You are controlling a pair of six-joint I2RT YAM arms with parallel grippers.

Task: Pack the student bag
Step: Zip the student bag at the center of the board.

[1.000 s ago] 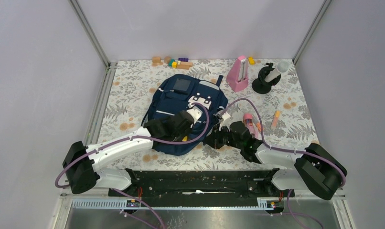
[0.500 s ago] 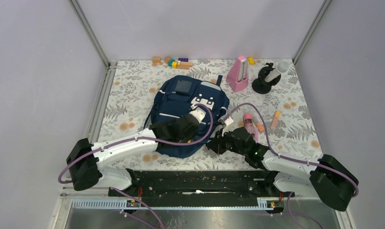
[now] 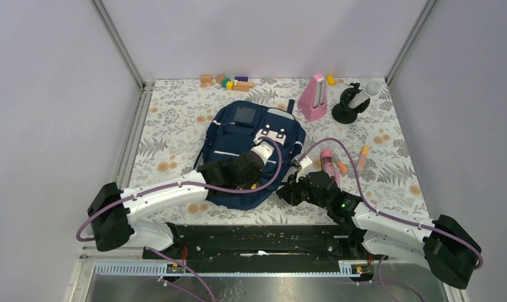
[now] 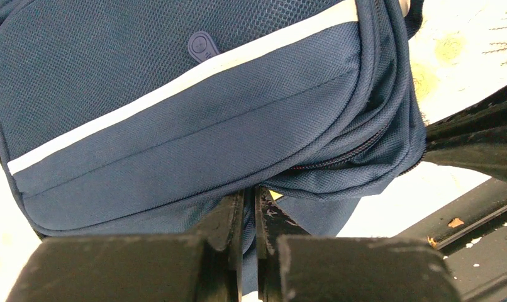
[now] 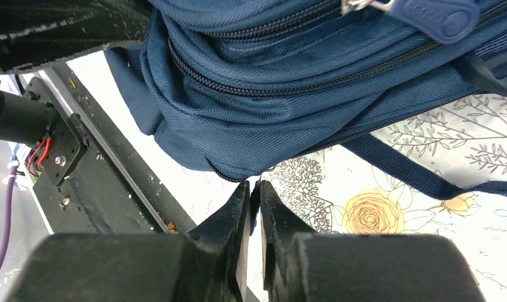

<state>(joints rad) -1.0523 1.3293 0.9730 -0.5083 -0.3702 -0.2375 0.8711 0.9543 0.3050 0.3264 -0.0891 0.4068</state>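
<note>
Lying near the middle of the flowered table (image 3: 175, 126), the student bag (image 3: 238, 132) rests front side up, its near edge pointing to 6 o'clock, toward the arm bases. Over the last second it has slid a little toward 3 o'clock; it has not otherwise changed shape.

I have both arms at the bag's near end. The left gripper (image 4: 250, 196) has its fingers pressed together and seems to pinch a fold of navy fabric at the edge of the zip opening. The right gripper (image 5: 254, 185), at 4 o'clock of the bag, is almost closed, its tips holding a zip's pull tab. The right arm's elbow has swung outward toward 5 o'clock as the bag shifted.

I read this as unzipping the bag, not packing yet: a zip visible in the right wrist view is partly open.

Loose items wait around the bag: a pink tube (image 3: 327, 158) and an orange marker (image 3: 363, 156) at 3 o'clock, a pink wedge-shaped object (image 3: 314, 97) at 1 o'clock, a black stand (image 3: 348, 108) at 2 o'clock, and wooden blocks (image 3: 229, 82) at 12 o'clock.
</note>
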